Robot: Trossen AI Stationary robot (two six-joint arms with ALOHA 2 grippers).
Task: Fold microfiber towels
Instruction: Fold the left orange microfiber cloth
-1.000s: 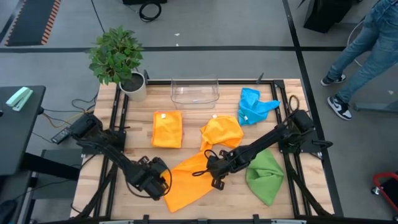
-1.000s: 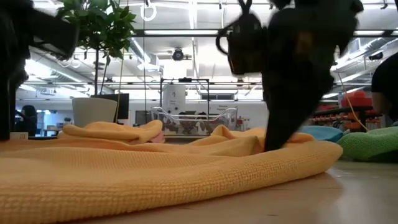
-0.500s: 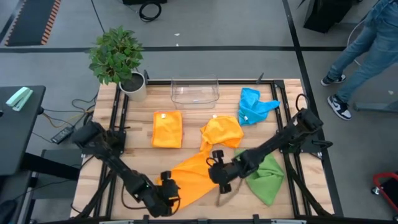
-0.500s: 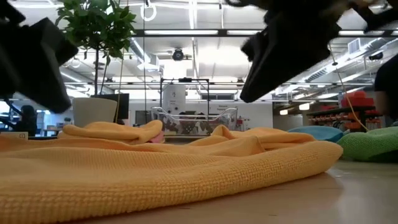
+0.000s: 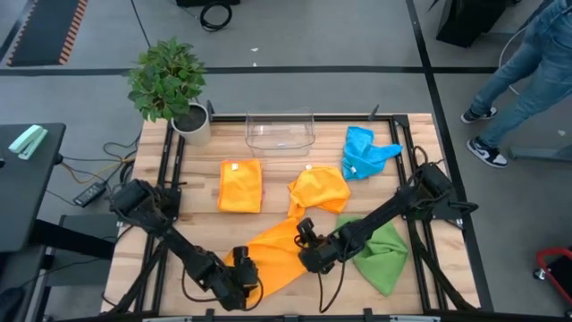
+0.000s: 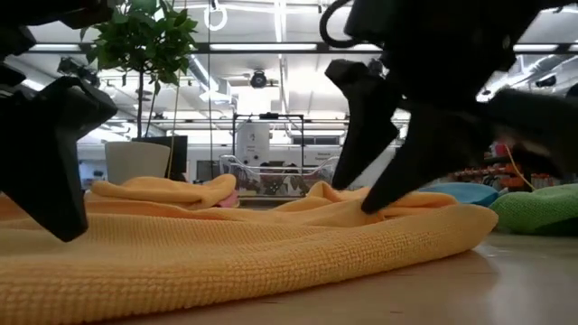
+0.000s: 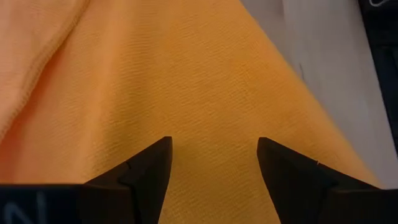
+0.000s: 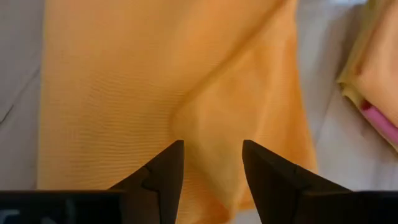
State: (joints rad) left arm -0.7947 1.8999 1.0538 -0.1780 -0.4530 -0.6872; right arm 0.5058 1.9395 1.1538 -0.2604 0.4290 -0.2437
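At table's front: orange towel lies spread out.
Left gripper: fingers apart over it, gripping nothing.
Right gripper: likewise parted, empty.

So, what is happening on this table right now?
Two robot arms are working on an orange towel spread at the front of the table. The left hand hovers open over its front corner; the right hand hovers open over its right edge. Neither holds it. A folded orange towel, a crumpled pile, a blue towel and a green one lie around.
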